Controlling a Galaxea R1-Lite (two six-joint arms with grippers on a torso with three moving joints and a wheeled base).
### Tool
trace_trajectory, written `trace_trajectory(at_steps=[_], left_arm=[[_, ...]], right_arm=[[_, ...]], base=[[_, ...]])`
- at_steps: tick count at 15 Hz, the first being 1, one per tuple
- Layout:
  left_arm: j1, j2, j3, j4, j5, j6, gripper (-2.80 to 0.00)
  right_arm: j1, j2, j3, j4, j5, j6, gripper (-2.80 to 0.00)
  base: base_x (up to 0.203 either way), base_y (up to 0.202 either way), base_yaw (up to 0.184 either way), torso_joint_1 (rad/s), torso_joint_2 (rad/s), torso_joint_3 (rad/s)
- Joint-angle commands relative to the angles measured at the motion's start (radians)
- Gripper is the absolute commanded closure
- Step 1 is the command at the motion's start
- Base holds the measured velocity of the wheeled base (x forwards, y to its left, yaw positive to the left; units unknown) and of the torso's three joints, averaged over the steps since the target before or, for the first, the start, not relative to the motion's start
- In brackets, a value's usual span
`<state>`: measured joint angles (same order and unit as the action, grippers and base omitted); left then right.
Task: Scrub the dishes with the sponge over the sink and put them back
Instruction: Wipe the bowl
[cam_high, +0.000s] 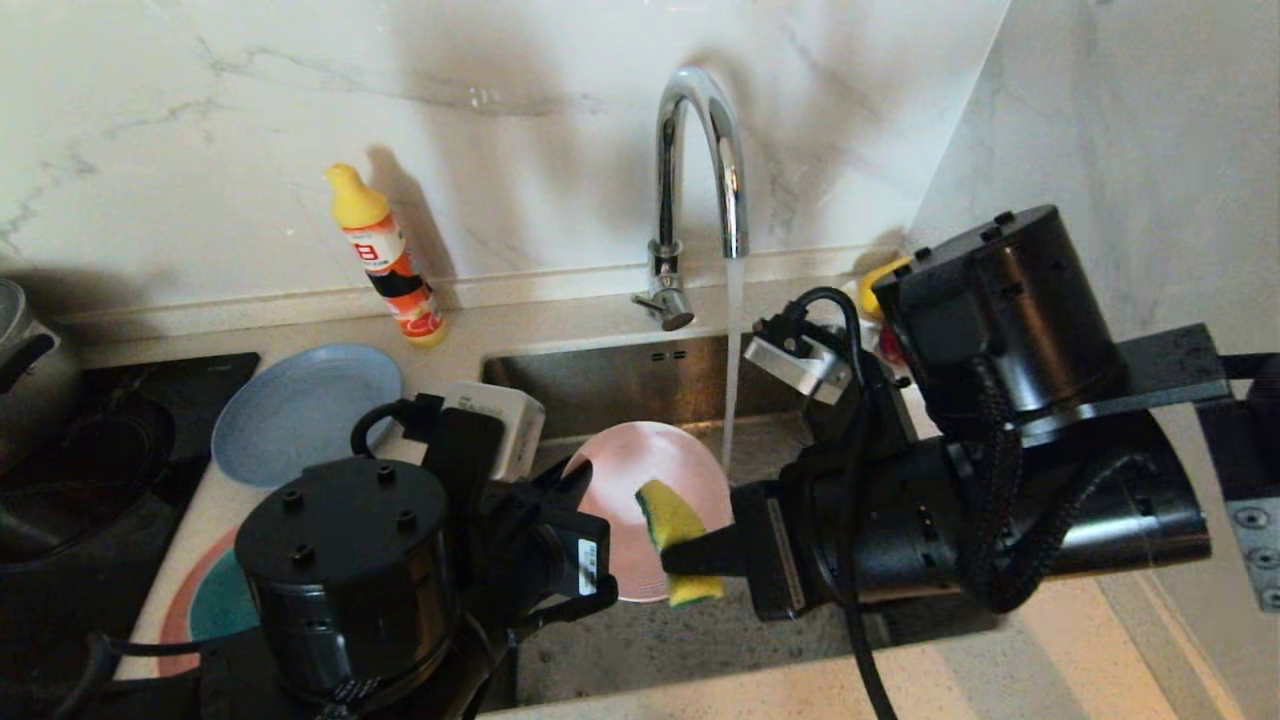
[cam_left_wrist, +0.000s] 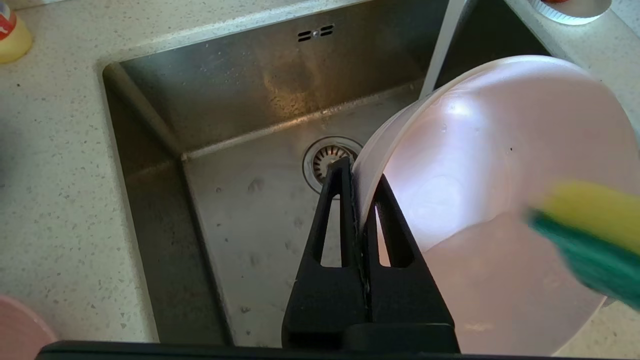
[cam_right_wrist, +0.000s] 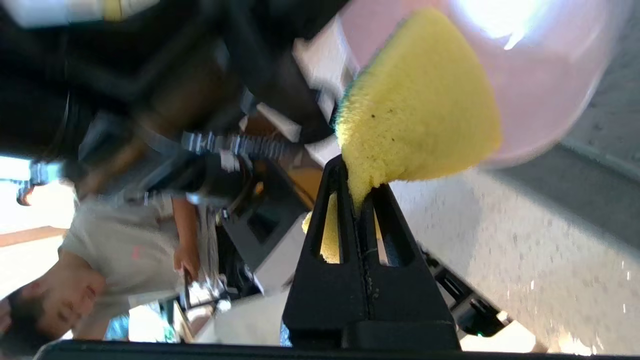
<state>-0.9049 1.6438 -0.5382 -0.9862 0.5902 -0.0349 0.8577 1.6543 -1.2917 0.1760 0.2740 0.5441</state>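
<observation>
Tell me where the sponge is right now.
The sponge is pinched in the right gripper, pressed against the inside of the pink bowl that the left gripper holds tilted over the sink.

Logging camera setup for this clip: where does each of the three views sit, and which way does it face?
Head view: from the robot's head, down at the sink; both arms show.
Left wrist view: behind the left gripper, shut on the pale pink bowl rim, facing into the sink.
Right wrist view: behind the right gripper, shut on the sponge, facing the left arm.
Shared: bowl and sponge appear in all three.
</observation>
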Motion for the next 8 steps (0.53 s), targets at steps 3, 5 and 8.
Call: trace_trajectory(at_steps=[3,5,8], left_arm=[[0.0,-0.019,0.016,-0.005,0.003,0.0,0.0],[0.0,-0.024,0.02,-0.005,0.002,0.0,0.0],[-0.003,-0.03,0.02,-0.005,0.0,0.0,0.0]], right_arm=[[-0.024,0.095,-0.072,0.002,-0.002,0.035,0.0],[-0.051,0.113,-0.089,0.002,-0.001,0.041,0.0],[-0.096,0.138,-0.113,0.001,0.0,0.042,0.0]], base=[[0.0,0.0,0.0,0.0,0.0,0.0],[0.0,0.0,0.0,0.0,0.0,0.0],[0.0,0.0,0.0,0.0,0.0,0.0]])
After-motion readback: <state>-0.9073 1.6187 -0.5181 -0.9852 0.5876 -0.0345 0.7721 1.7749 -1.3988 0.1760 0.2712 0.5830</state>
